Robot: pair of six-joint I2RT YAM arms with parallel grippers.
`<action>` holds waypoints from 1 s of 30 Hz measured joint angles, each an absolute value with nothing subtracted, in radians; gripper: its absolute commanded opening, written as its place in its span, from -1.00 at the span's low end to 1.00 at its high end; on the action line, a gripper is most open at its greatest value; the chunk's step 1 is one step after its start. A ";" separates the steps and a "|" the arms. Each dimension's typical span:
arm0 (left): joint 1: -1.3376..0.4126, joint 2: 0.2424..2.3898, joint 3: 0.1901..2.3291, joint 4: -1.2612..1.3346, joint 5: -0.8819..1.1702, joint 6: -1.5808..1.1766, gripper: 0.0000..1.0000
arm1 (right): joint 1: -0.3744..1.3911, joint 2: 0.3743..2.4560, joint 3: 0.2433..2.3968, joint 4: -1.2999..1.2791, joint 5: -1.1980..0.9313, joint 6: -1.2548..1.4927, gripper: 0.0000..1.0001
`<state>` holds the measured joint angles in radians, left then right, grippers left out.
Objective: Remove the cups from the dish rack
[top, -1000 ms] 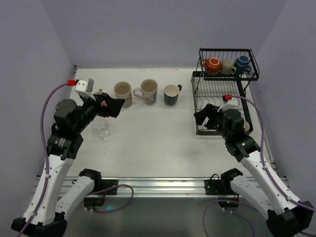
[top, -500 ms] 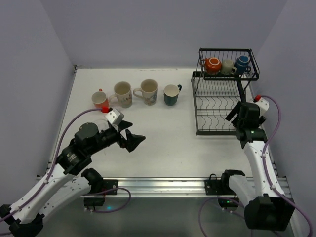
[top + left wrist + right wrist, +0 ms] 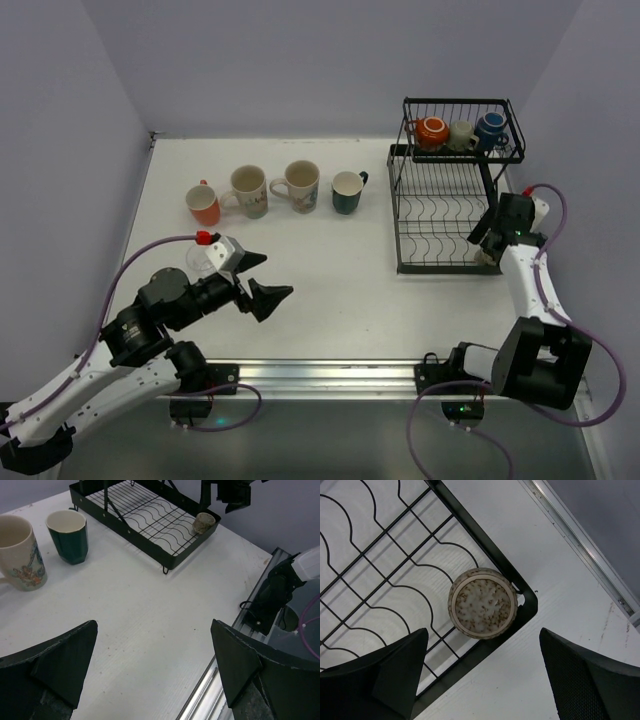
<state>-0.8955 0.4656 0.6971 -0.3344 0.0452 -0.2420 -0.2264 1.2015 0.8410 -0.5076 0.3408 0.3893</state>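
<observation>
The black wire dish rack (image 3: 400,215) stands at the right. Its upper basket holds an orange-red mug (image 3: 431,131), a cream mug (image 3: 461,135) and a blue mug (image 3: 489,127). A small beige cup (image 3: 482,603) sits upside down in the near right corner of the lower tray (image 3: 470,656); it also shows in the left wrist view (image 3: 202,523). My right gripper (image 3: 484,635) is open just above that cup (image 3: 488,236). On the table stand an orange-red mug (image 3: 203,205), a cream mug (image 3: 247,190), a patterned mug (image 3: 297,186) and a teal mug (image 3: 348,191). My left gripper (image 3: 262,282) is open and empty over the near table.
A clear glass (image 3: 203,260) stands just behind my left wrist. The table's right edge and metal rail (image 3: 580,535) run close past the rack's corner. The rail along the near edge (image 3: 215,690) lies on the near side of my left gripper. Purple walls close in on both sides.
My left gripper has moved away from above the orange-red mug at the left end of the row and pulled back toward the near edge. My right gripper swung to the rack's right corner.
</observation>
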 measured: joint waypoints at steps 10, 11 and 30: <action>-0.919 0.464 0.697 -0.363 -0.023 -0.242 1.00 | -0.250 1.348 0.909 -0.507 0.313 0.339 0.86; -0.919 0.464 0.697 -0.363 -0.028 -0.242 1.00 | -0.250 1.356 0.910 -0.507 0.316 0.339 0.86; -0.915 0.505 0.697 -0.365 -0.057 -0.242 1.00 | -0.250 1.459 0.933 -0.492 0.296 0.336 -0.09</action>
